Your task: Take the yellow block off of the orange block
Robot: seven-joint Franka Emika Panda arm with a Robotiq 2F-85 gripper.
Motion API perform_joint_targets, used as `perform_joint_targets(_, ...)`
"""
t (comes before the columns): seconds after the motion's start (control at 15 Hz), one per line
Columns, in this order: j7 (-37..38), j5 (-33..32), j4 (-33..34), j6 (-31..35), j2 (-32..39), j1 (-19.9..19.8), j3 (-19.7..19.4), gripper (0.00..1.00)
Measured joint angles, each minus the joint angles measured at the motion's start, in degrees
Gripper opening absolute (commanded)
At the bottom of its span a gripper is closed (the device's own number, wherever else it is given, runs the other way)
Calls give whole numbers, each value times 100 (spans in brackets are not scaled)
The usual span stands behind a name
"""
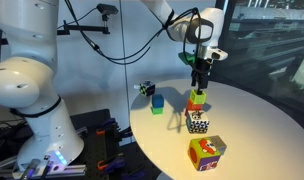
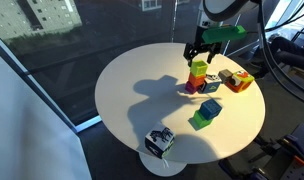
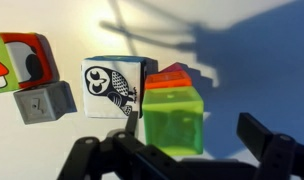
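The yellow block [image 1: 197, 95] sits on top of the orange block [image 1: 195, 105] on the round white table; both show in both exterior views, with the yellow block [image 2: 198, 68] on the orange block [image 2: 197, 82]. In the wrist view the yellow block [image 3: 174, 118] fills the middle, and an edge of the orange block [image 3: 168, 78] shows behind it. My gripper [image 3: 177, 150] is open, with a finger above each side of the yellow block and a gap on both sides. It hangs just above the stack in both exterior views [image 1: 199, 76] [image 2: 199, 54].
A black-and-white patterned cube [image 1: 198, 122] stands next to the stack, and shows in the wrist view [image 3: 112, 85]. A larger multicoloured cube [image 1: 206, 152] [image 3: 17, 62] and a small grey cube [image 3: 47, 102] are nearby. A green and a blue block [image 2: 205, 112] and another patterned cube [image 2: 159, 140] lie further off.
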Motion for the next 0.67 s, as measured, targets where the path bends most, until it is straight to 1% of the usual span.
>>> perform_joint_targets(0.53,0,-164,0,9,94,14,-135,100)
perform_joint_targets(0.6,0,-164,0,9,113,15,-149,75)
perform_joint_targets(0.67,0,-164,0,9,133,15,-161,74)
